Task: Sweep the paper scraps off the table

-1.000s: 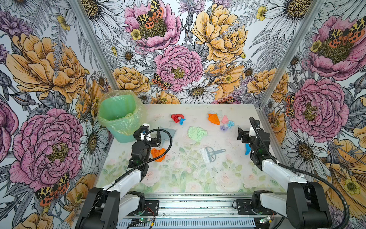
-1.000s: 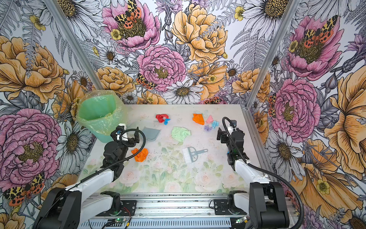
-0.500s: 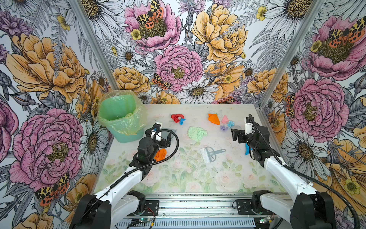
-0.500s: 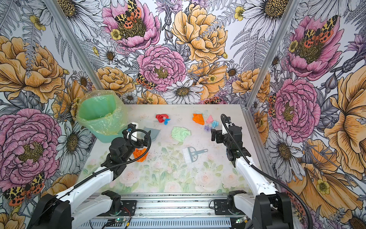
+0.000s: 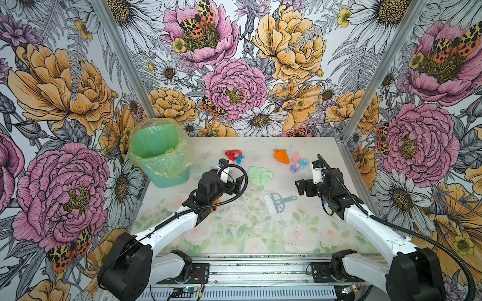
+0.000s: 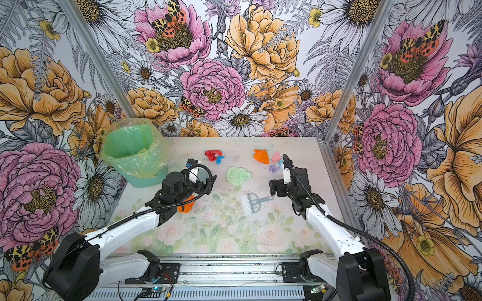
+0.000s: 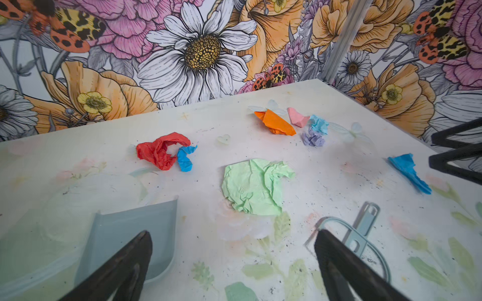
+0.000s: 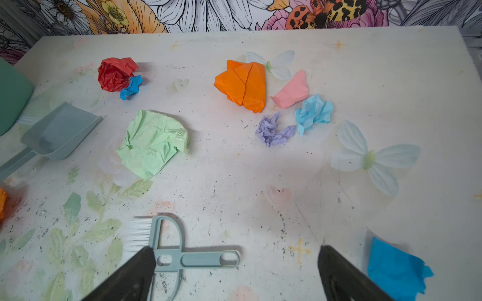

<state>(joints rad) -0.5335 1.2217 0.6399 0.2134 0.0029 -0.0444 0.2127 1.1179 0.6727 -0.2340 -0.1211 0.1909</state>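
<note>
Nine paper scraps (image 5: 259, 176) on the table (image 8: 260, 195) by my count. Two are orange, one near the back edge (image 8: 242, 86) and one in the left half (image 6: 186, 206). Two are bright blue, one touching the red (image 8: 131, 87) and one by the right edge (image 8: 396, 271). Then one each: red (image 8: 116, 74), pale green (image 8: 154, 142), pink (image 8: 290, 92), light blue (image 8: 314, 113), lilac (image 8: 273, 130). Beyond that there are just three things: one dustpan (image 8: 61, 131), one hand brush (image 8: 203, 259) and one green bin (image 5: 156, 156) at the back-left corner.
</note>
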